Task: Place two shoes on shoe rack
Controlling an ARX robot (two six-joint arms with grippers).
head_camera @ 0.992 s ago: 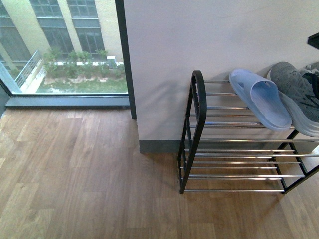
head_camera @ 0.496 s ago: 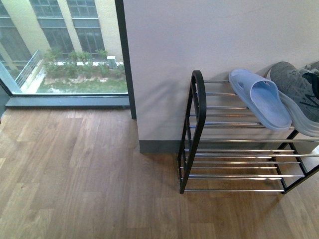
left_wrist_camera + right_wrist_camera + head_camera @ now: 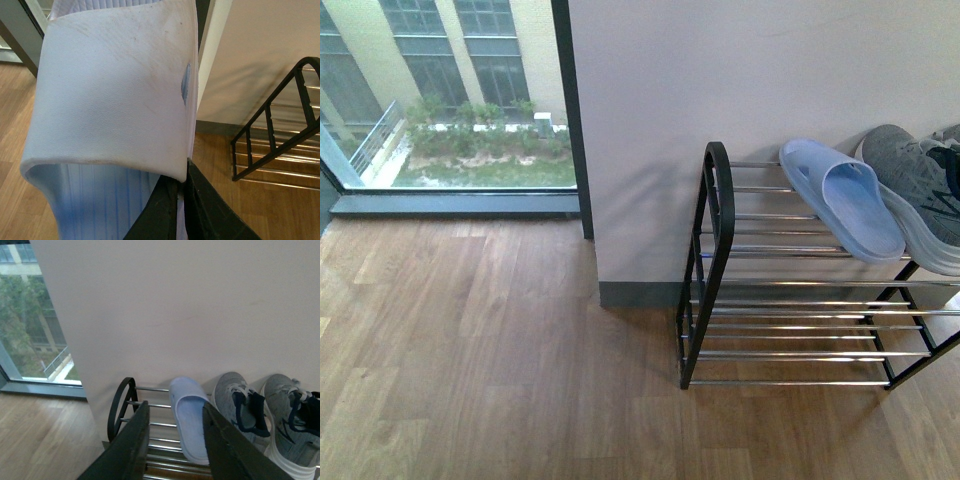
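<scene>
The black shoe rack (image 3: pixel 800 300) stands against the white wall. On its top tier a light blue slipper (image 3: pixel 845 200) lies beside a grey sneaker (image 3: pixel 920 185). The right wrist view shows that slipper (image 3: pixel 190 415) and both shoes (image 3: pixel 240 405) (image 3: pixel 295 425) side by side on the top bars. My right gripper (image 3: pixel 175 410) hangs open above the rack, holding nothing. My left gripper (image 3: pixel 181 200) is shut on the edge of a second light blue slipper (image 3: pixel 115 90), held up off the floor to the left of the rack (image 3: pixel 280 145). Neither arm shows in the front view.
Wooden floor (image 3: pixel 480 350) spreads left and in front of the rack. A floor-to-ceiling window (image 3: pixel 440 100) with a dark frame sits left of the wall corner (image 3: pixel 582 150). The rack's lower tiers (image 3: pixel 800 340) hold nothing.
A dark shape at the front view's top right edge has gone. The rack, slipper and sneaker on it have not moved.
</scene>
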